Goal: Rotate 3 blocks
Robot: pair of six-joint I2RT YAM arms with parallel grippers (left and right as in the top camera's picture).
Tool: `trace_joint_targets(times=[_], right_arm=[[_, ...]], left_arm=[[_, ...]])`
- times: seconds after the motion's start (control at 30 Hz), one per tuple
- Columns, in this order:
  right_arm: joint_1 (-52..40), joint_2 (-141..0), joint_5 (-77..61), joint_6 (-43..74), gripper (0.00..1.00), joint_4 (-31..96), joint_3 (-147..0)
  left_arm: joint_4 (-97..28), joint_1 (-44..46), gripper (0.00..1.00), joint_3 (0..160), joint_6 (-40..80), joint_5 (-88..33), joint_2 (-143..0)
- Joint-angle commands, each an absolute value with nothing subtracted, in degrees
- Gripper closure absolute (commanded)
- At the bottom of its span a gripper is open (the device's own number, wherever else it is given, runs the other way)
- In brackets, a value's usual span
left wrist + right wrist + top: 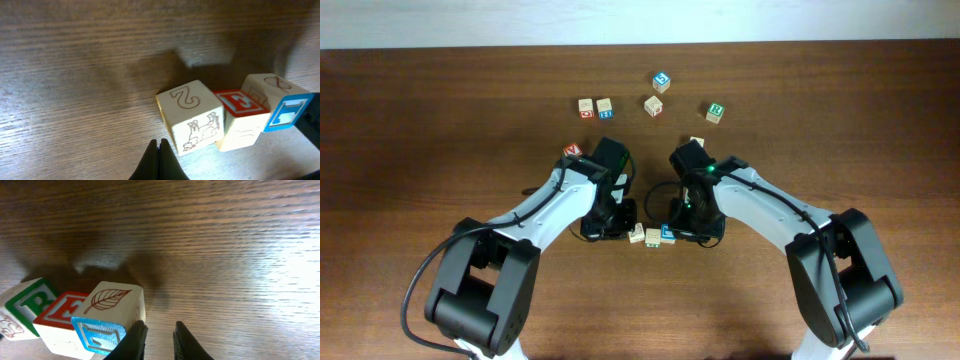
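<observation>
The three blocks sit in a tight row on the table, between the two claws, well away from the near edge. From left to right they are the pale block, the red E block and the blue block. Each one touches the next.

The left claw is closed tight and holds nothing. Its tips are low over the wood just beside the pale block's near corner, and I cannot tell whether they touch it.

The right claw is slightly open, with a narrow gap showing bare table and no block between its fingers. It is at the other end of the row, just beside the blue block, whose side face bears a leaf. One finger overlaps that block's edge in the right wrist view, so contact is unclear.
</observation>
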State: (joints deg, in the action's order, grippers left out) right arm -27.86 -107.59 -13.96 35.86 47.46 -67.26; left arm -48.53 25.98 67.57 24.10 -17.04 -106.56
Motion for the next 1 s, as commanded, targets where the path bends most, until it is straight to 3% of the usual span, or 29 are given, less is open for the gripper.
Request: trace_joint_targets(times=[0.0,0.37,0.5,0.63,0.77,0.83,0.9,0.97], right_arm=[[-28.23,-108.07,-14.85,36.53,0.79,47.05,-66.76],[-28.58,-108.07,-14.85,36.49,0.8,46.41,-66.76],[-28.47,-106.8,-14.72,34.0,0.75,47.44,-68.79],[-28.42,-105.93,-10.92,33.26,0.69,53.82,-74.11],[-28.82,-105.86,-10.11,31.92,0.61,59.42,-80.84],[-30.17,-105.86,-10.09,31.92,0.62,61.58,-83.29],[-32.42,-105.89,-10.07,32.03,0.68,62.52,-83.55],[-35.88,-106.1,-9.58,35.05,0.84,63.07,-82.48]], left_arm=[[-47.27,26.11,1.0,66.72,23.79,-17.82,-106.06],[-43.22,26.15,1.0,66.67,18.09,-18.87,-106.06],[-43.33,25.32,0.99,67.09,17.61,-18.04,-106.04],[-47.13,22.22,0.78,70.02,16.97,-16.73,-105.27],[-48.93,19.53,0.49,71.99,14.85,-16.53,-105.08],[-48.93,17.63,0.47,72.66,14.87,-16.53,-105.08],[-48.97,14.55,0.47,73.82,14.9,-16.56,-105.08],[-48.93,10.41,0.46,74.91,14.9,-16.56,-105.08]])
